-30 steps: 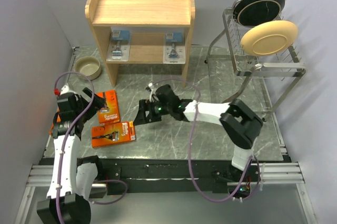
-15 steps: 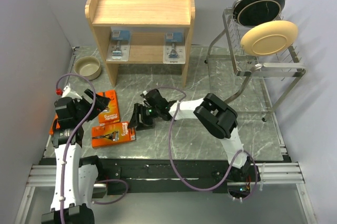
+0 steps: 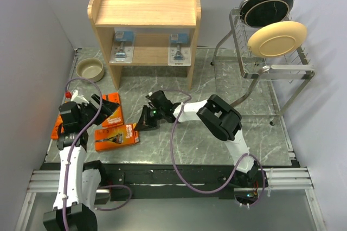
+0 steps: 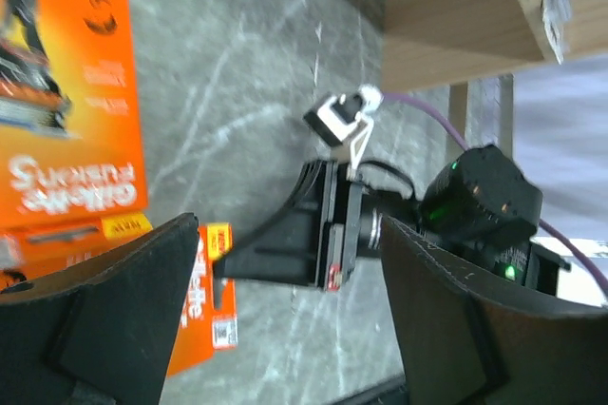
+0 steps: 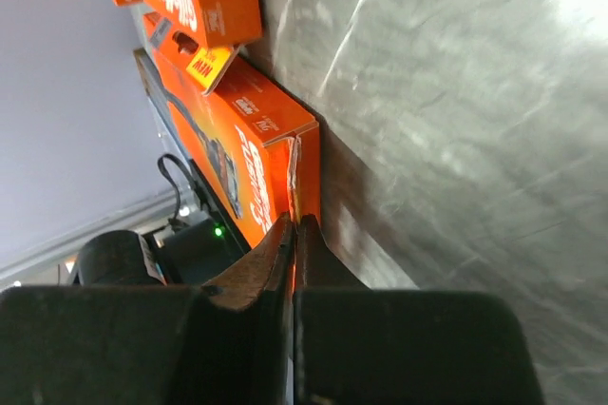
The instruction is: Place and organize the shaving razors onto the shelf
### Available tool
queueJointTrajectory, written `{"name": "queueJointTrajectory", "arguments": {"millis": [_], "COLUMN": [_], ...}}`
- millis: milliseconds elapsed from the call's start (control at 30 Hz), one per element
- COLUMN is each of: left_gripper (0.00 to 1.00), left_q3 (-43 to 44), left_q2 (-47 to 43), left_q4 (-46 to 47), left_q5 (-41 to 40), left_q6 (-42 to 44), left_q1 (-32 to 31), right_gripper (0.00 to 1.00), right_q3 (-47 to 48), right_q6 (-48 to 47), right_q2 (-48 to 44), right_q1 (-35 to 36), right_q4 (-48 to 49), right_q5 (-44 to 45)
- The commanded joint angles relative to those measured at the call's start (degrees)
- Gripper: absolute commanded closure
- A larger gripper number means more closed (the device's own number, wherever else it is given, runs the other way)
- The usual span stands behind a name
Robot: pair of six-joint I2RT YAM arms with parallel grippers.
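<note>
The shelf (image 3: 143,11) stands at the far side of the table (image 3: 154,149). Two clear blister packs lean on its lower board (image 3: 152,55), one (image 3: 123,46) at the left end and one (image 3: 179,47) at the right end. The top tray holds nothing.

Three orange razor packs lie on the table, in front of the shelf and off to its left. The nearest orange pack (image 3: 115,136) lies flat and crosswise, well in front of the shelf's left side panel. A second orange pack (image 3: 112,110) lies between that one and the shelf, turned lengthwise. A third orange pack (image 3: 56,127) lies farther left, partly hidden under the left arm.

The right gripper (image 3: 140,124) reaches low across the table, in front of the shelf's middle. Its fingers (image 5: 256,262) are pressed together, and their tips meet the right end of the nearest orange pack. The right wrist view shows the tips at the box's end edge, but I cannot tell whether a sliver of card is caught between them.

The left gripper (image 3: 96,105) hangs over the second orange pack with its fingers spread wide, holding nothing. Through the gap, the left wrist view shows the right gripper's tip touching the nearest orange pack
</note>
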Motion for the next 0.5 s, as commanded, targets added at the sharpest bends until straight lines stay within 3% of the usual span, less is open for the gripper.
{"name": "queueJointTrajectory", "arguments": {"millis": [0,133,233,467], "left_gripper": [0.16,0.07,0.06,0.03], "left_q3": [-1.7,-1.7,-1.2,-3.4], "left_q2": [1.7,4.3,6.6,12.0], "left_q4": [6.7,8.2,7.9,8.7], "left_q5": [7.4,9.2,7.9,3.2], "left_q6": [-4.1,-9.9,-14.6,-23.2], "left_q1": [0.4,0.2,-0.9,-7.0], "right_gripper": [1.00,1.00,1.00,1.00], "right_q3": [-2.4,-5.9,-8.9,-15.5], "right_q6": [1.7,0.4,-0.3,6.8], "right_q2": [-6.8,-15.6,-22.3,-30.5], "right_q1": [-3.6,-8.6,-11.7,-12.3], "right_q4": [2.7,-4.1,-10.0,-10.2], "right_q5": [1.9,4.7,8.9,15.8]}}
